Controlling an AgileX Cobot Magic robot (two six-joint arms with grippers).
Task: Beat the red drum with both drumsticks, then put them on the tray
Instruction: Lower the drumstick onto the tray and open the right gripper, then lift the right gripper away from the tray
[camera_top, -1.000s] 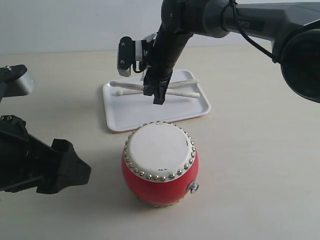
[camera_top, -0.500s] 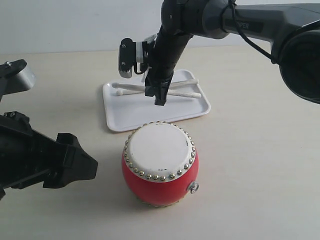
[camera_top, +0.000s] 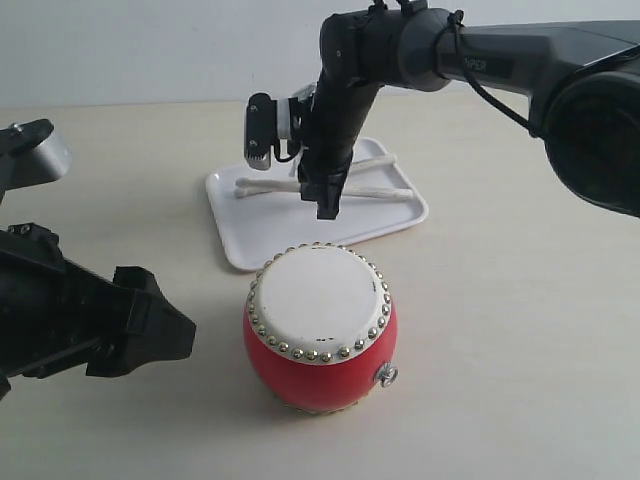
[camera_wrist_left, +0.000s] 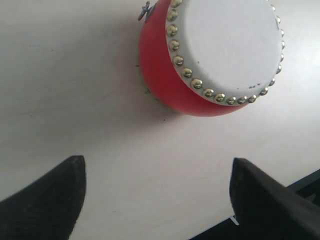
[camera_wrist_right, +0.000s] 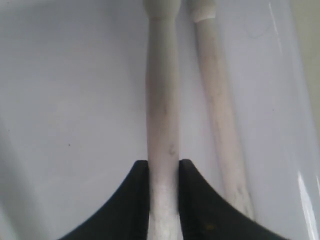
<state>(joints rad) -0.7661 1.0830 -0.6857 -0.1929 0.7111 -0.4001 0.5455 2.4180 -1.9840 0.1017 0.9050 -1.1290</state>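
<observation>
The red drum (camera_top: 320, 330) stands upright on the table, cream head up; the left wrist view shows it too (camera_wrist_left: 215, 55). Behind it lies the white tray (camera_top: 270, 238). My right gripper (camera_top: 328, 205) reaches down over the tray and is shut on one drumstick (camera_wrist_right: 162, 100), which runs low along the tray (camera_wrist_right: 75, 100). The second drumstick (camera_wrist_right: 217, 100) lies free beside it on the tray. In the exterior view the two drumsticks (camera_top: 270, 186) cross under the gripper. My left gripper (camera_top: 160, 335) hovers open and empty left of the drum, jaws wide apart (camera_wrist_left: 156, 165).
The beige table (camera_top: 520, 330) spreads around the drum and tray. The right arm (camera_top: 480, 50) stretches in from the upper right. A small camera module (camera_top: 262, 130) hangs beside the right wrist, over the tray's back left corner.
The right gripper, still holding its drumstick, has shifted slightly right and lower over the tray; tray and sticks have slid a little right. The left arm crept toward the drum, then stopped.
</observation>
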